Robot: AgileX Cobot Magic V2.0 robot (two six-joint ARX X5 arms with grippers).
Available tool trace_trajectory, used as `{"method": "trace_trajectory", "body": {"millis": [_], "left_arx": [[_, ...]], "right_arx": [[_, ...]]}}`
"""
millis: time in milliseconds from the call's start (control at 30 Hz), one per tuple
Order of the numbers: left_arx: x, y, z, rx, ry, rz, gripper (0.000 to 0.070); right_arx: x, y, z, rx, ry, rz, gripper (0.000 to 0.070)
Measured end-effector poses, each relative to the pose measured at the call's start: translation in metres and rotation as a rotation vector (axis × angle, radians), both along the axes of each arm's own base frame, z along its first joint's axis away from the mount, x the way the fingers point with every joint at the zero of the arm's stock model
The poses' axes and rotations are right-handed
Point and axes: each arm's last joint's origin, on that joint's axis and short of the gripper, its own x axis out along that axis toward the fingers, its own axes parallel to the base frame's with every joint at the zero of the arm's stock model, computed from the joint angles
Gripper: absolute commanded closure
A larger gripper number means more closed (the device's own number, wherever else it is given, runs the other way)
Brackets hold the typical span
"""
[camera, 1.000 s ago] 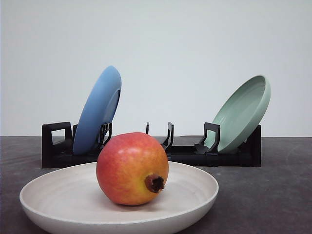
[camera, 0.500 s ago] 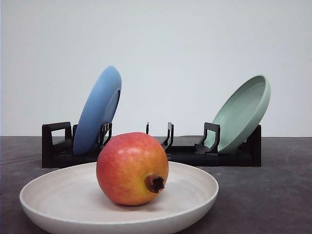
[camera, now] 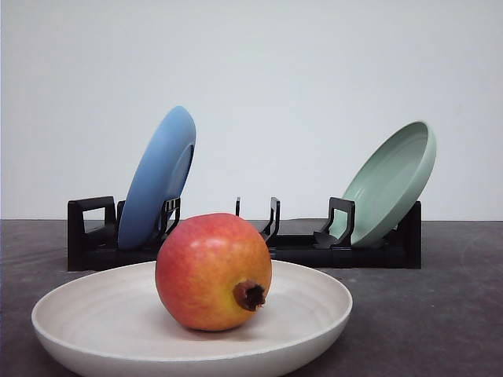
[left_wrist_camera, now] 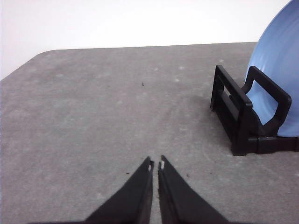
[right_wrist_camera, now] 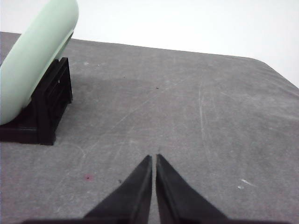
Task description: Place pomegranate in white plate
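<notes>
Toward the left end of the desk (left_wrist_camera: 93, 116), the left hand (left_wrist_camera: 155, 164) is being held just above bare grey surface, its fingers pressed together with nothing pinched between them. Beside it, the black rack (camera: 90, 236) is being used to prop the blue plate (camera: 157, 177) on edge. At the front edge of the desk, the white plate (camera: 78, 322) is being seen lying flat, and the pomegranate (camera: 212, 271) is resting inside it, near its middle, with the dark crown turned toward the camera. Nothing is being held against the fruit, so the placing is judged to be done, with only the retreat of the arms possibly left. Farther right, the pale green plate (camera: 393, 181) is being leaned in the same rack. Near the right end, the right hand (right_wrist_camera: 153, 158) is being kept closed and empty over the bare desk, well apart from the fruit.
</notes>
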Motion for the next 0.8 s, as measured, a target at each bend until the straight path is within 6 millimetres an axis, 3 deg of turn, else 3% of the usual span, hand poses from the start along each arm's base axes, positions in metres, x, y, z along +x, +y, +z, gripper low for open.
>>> {"method": "trace_trajectory", "body": {"millis": [800], "left_arx": [[0.0,0.0,0.0,0.0,0.0,0.0,0.07]], "right_arx": [[0.0,0.0,0.0,0.0,0.0,0.0,0.0691]]}}
